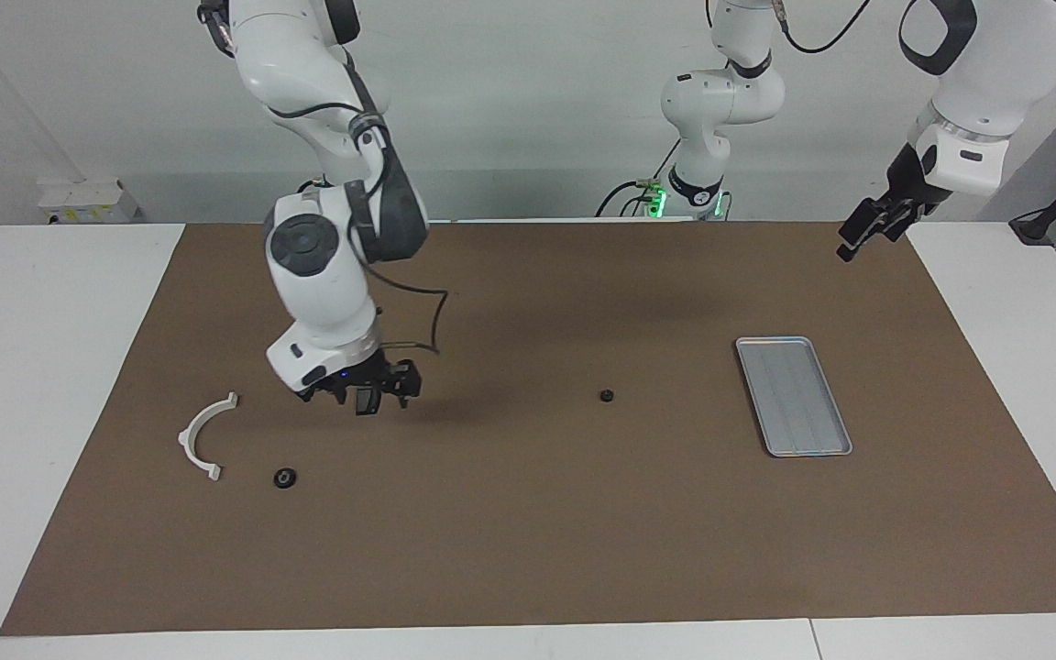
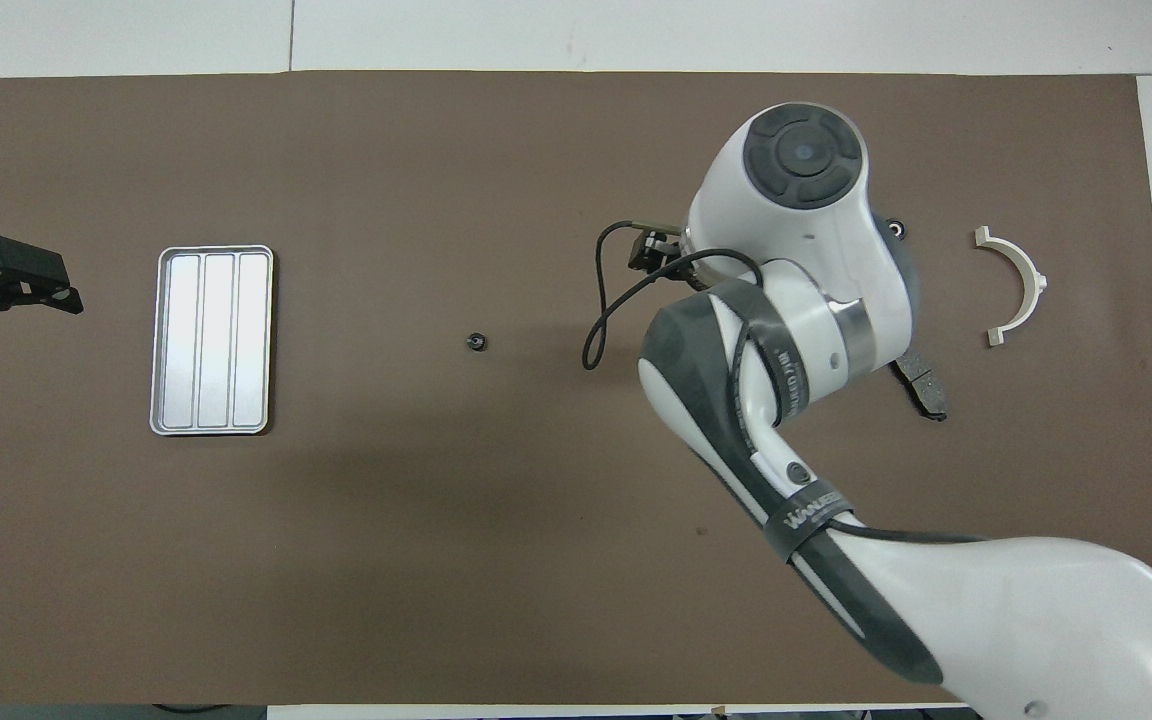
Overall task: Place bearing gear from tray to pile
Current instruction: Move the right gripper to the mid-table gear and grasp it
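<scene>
Bearing gear (image 1: 285,478) lies flat on the brown mat (image 1: 528,550), well apart from the tray (image 1: 794,396) toward the right arm's end of the tabletop, just beside the white half-ring bracket (image 1: 203,437). The tray holds nothing; its ridged floor is bare in both views. A second small dark round part (image 1: 607,396) sits on the mat between the tray and the pile, nearer to the tray. One dark brake pad (image 2: 921,385) shows partly from under the right arm in the overhead view. The right tool (image 1: 372,392) hangs well above the mat, on the tray's side of another dark pad, its fingers spread and grasping nothing that can be made out. The left tool (image 1: 872,229) waits raised over the mat's edge at the left arm's end of the tabletop, released and empty.
</scene>
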Robot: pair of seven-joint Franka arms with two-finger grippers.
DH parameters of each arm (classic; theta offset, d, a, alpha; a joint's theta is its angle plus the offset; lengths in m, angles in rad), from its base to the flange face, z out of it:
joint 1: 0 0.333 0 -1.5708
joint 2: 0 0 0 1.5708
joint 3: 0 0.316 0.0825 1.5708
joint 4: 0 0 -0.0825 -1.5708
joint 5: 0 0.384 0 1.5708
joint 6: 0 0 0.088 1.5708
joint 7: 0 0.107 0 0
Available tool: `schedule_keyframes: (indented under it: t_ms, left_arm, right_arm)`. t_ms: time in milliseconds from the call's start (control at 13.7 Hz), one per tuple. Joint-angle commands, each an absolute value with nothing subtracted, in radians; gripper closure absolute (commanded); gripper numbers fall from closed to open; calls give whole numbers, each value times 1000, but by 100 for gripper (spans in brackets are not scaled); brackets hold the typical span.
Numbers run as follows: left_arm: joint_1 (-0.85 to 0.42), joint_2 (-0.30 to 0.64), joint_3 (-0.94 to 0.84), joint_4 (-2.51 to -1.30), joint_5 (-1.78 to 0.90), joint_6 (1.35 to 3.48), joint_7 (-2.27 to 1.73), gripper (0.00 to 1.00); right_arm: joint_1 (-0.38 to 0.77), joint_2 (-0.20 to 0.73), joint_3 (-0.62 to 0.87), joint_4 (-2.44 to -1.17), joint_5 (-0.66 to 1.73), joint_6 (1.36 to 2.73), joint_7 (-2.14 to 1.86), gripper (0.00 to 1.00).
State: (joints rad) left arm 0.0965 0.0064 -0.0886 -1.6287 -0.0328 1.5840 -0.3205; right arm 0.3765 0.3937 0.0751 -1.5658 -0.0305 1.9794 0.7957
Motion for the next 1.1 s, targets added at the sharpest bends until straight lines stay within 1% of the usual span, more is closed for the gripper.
schedule_keyframes:
  t_ms: [0, 73, 146, 365, 585, 731, 950, 1023]
  left_arm:
    - [109, 2, -101, -1618, -29, 1543, -266, 0]
    - [106, 2, -101, -1620, -28, 1539, -252, 0]
    - [106, -2, -92, -1621, -29, 1529, -250, 0]
    - [97, -28, -75, -1623, -29, 1523, -233, 0]
    - [84, -47, -72, -1625, -31, 1494, -219, 0]
    - [81, -51, -64, -1626, -29, 1503, -209, 0]
    - [81, -57, -67, -1635, -29, 1505, -221, 0]
    - [86, -58, -67, -1638, -29, 1503, -221, 0]
  right_arm:
    - [440, 417, 72, -1552, -14, 2023, 960, 0]
    - [474, 429, 71, -1551, -17, 2023, 1019, 0]
    - [520, 463, 71, -1533, -24, 2025, 1072, 0]
    - [601, 619, 68, -1344, -37, 1999, 1185, 0]
    - [635, 687, 63, -1287, -38, 2003, 1192, 0]
    - [647, 738, 61, -1226, -44, 1999, 1201, 0]
    - [667, 820, 57, -1093, -48, 1944, 1210, 0]
    - [669, 839, 57, -1082, -49, 1947, 1212, 0]
